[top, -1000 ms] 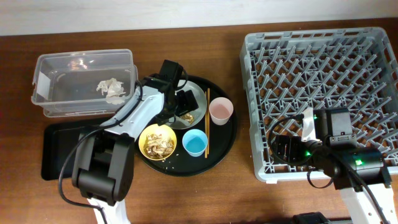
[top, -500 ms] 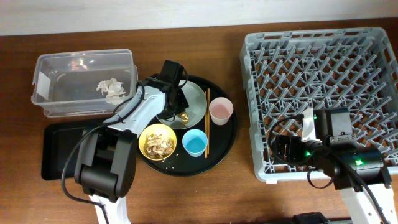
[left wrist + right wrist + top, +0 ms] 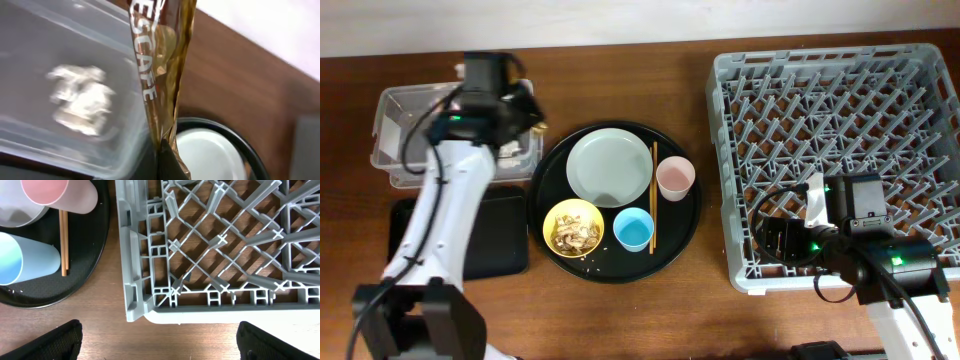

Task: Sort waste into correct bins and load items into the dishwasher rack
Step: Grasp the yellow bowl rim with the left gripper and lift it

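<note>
My left gripper [image 3: 518, 108] hangs over the right end of the clear tub [image 3: 400, 112], shut on the gold-brown wrapper [image 3: 161, 75], which stands up from the jaws [image 3: 165, 161]. A white napkin [image 3: 82, 100] lies inside the tub. On the round black tray [image 3: 545, 185] sit the pale plate [image 3: 610, 167], a yellow bowl [image 3: 573, 227] of food scraps, a blue cup [image 3: 633, 230], a pink cup [image 3: 675, 179] and chopsticks [image 3: 654, 195]. My right gripper [image 3: 167, 345] is open above the front left corner of the dishwasher rack [image 3: 840, 140].
The shallow black rectangular tray [image 3: 410, 240] lies in front of the tub, partly under my left arm. The rack [image 3: 200, 255] fills the right side of the table. The round tray's edge [image 3: 97, 255] lies close to the rack's left wall.
My left gripper shut on the wrapper at the plate, lifted it off and swung left to the clear tub. The plate now lies bare. The right arm has not moved.
</note>
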